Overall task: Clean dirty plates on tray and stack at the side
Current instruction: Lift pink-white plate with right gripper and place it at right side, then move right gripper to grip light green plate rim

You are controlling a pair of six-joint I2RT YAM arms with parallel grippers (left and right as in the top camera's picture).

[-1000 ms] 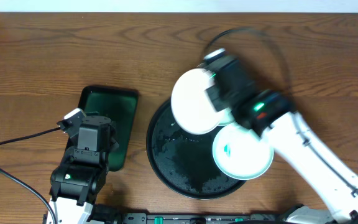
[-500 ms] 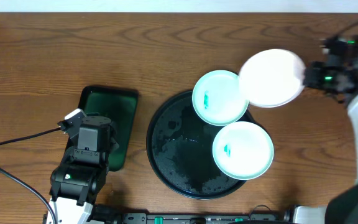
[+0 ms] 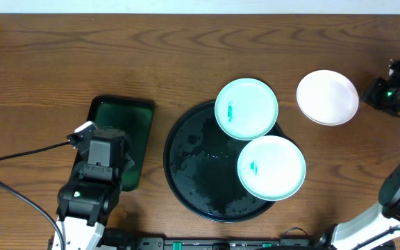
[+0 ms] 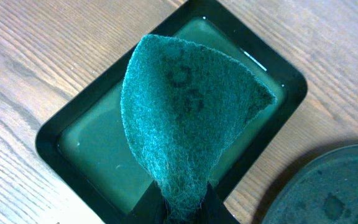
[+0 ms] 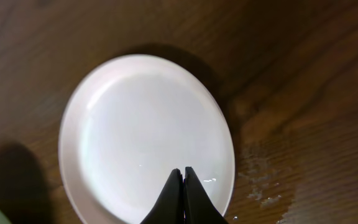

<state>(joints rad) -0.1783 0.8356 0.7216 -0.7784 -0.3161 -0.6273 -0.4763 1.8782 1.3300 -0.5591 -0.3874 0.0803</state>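
Two pale mint plates with small teal smears rest on the round black tray [image 3: 189, 167]: one [image 3: 246, 109] over its back rim, one [image 3: 271, 167] at its right side. A third plate [image 3: 327, 97], plain white, lies on the wood to the right of the tray; it also shows in the right wrist view [image 5: 145, 134]. My right gripper [image 5: 183, 174] is shut and empty, hovering over that plate's near rim; in the overhead view it [image 3: 380, 94] sits just right of the plate. My left gripper [image 4: 182, 200] is shut on a teal scouring pad [image 4: 188, 112].
A dark green rectangular tray [image 3: 139, 118] holding liquid stands left of the black tray, under the pad [image 4: 92, 140]. Water drops lie on the wood [image 5: 263, 180] beside the white plate. The left arm's cable [image 3: 19, 160] runs across the front left.
My right arm has carried the white plate from above the tray to the right, set it on the wood, and drawn back to the right. The left arm has not moved.
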